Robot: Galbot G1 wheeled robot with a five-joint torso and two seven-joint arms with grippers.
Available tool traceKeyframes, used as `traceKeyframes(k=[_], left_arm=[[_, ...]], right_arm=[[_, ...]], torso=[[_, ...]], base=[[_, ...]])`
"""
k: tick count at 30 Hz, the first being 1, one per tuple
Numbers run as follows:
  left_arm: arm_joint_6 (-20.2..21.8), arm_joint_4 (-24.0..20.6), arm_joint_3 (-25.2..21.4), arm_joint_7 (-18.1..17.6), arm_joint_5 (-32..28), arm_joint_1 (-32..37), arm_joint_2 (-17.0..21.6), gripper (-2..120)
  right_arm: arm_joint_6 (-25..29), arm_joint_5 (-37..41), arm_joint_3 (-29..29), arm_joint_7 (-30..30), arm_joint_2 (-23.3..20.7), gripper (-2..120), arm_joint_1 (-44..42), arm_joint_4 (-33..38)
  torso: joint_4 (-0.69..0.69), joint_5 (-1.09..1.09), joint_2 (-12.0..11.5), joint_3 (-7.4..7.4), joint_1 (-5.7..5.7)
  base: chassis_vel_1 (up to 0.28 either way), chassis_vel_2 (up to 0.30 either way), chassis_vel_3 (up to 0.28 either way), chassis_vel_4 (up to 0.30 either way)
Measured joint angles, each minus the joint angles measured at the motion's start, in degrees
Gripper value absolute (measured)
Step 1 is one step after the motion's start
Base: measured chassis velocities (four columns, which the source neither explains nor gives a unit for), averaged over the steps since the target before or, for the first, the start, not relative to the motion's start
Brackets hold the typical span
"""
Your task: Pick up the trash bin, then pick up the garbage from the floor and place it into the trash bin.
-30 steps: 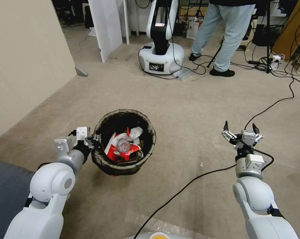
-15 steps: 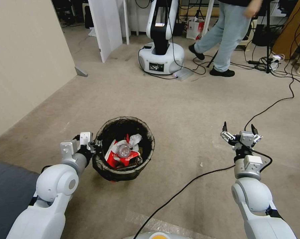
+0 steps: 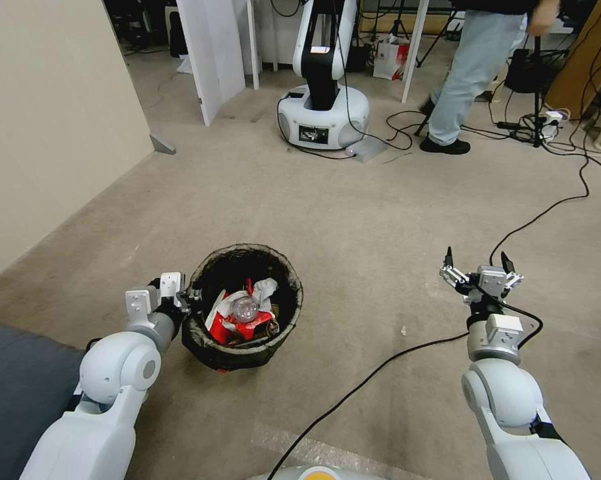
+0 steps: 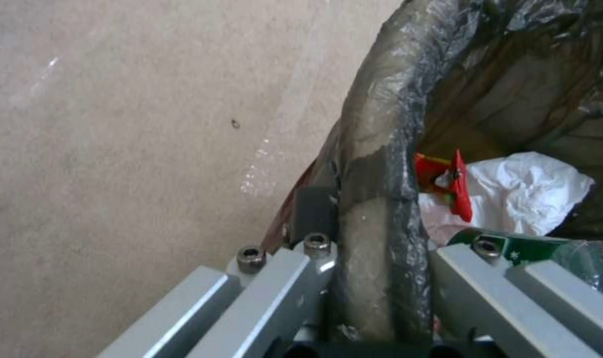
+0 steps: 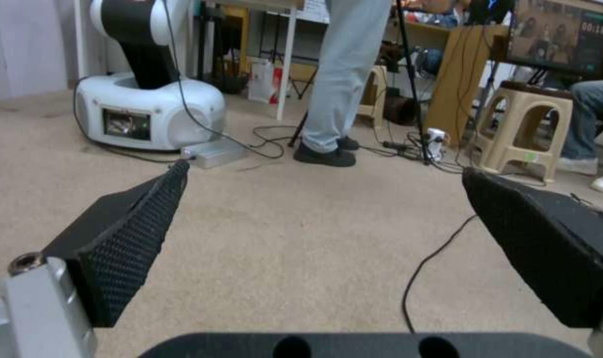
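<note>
Near left, being lowered to the floor (image 3: pixel 354 220): the trash bin (image 3: pixel 210 347), dark liner folded over its rim, gripped at the left rim by the left gripper (image 3: pixel 188 298), jaws clamped either side of the wall. Inside: garbage (image 3: pixel 237 319), including red-and-white wrappers, white tissue (image 4: pixel 520 191) and a clear bottle (image 3: pixel 245 308). Near right: the right gripper (image 3: pixel 477 261), jaws spread wide, holding nothing above bare carpet.

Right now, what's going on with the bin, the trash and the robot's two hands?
Bin: tilted, gripped at its rim.
Trash: piled inside the bin.
Left gripper: shut on the bin's rim.
Right gripper: open, empty, above the floor.
</note>
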Motion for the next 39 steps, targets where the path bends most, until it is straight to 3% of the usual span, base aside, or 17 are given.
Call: traceKeyframes(k=[7, 20, 26, 28, 33, 36, 38, 39], left_arm=[[0.0, 1.7, 0.0, 1.2, 0.6, -0.8, -0.1, 1], [0.0, 2.6, -0.4, 3.1, 1.5, -1.4, -0.3, 47], [0.0, -1.1, -1.5, 4.1, 2.5, -1.8, 0.1, 67], [0.0, -3.5, -2.1, 4.1, 2.6, -2.3, 0.3, 80], [-0.1, -7.2, -2.8, 3.6, 5.2, -2.6, 0.7, 95], [-2.1, -9.1, -3.1, 3.8, 7.8, -2.4, 0.9, 99], [-7.7, -10.0, -3.2, 4.0, 13.5, -1.8, 0.9, 100], [-12.7, -9.8, -3.3, 4.0, 17.2, -1.0, 0.7, 100]], right_arm=[[0.0, -0.1, 0.0, 0.0, 0.0, 100, -0.1, -0.2], [0.0, -0.1, -0.1, 0.1, 0.0, 100, 0.0, -0.4], [-0.2, 0.0, -0.2, 0.1, -0.1, 100, 0.2, -0.4], [-0.2, 0.0, -0.3, 0.3, -0.1, 100, 0.4, -0.4], [0.4, 0.0, -0.6, 0.9, 0.0, 100, 0.5, -0.6], [1.5, 0.0, -0.6, 1.1, 0.1, 100, 0.6, -0.6], [3.0, 0.1, -0.6, 1.3, 0.2, 100, 0.6, -0.4], [4.0, 0.1, -0.4, 1.4, 0.3, 100, 0.6, -0.3]], torso=[[-0.01, 0.00, 0.0, 0.00, 0.00], [0.00, 0.00, 0.0, 0.00, 0.00], [0.00, 0.01, 0.0, 0.00, 0.00], [0.00, 0.00, 0.0, 0.00, 0.00], [0.00, 0.00, 0.0, 0.00, 0.00], [0.00, 0.01, 0.0, 0.00, 0.00], [-0.01, 0.01, 0.0, 0.00, 0.00], [-0.01, 0.00, 0.0, 0.00, 0.00]], base=[[0.000, 0.000, 0.000, 0.000], [0.000, 0.000, 0.000, 0.000], [0.000, 0.000, 0.000, 0.000], [0.000, 0.000, 0.000, 0.000], [0.000, 0.000, 0.000, 0.000], [0.000, 0.000, 0.000, 0.000], [0.000, 0.000, 0.000, 0.000], [0.000, 0.000, 0.000, 0.000]])
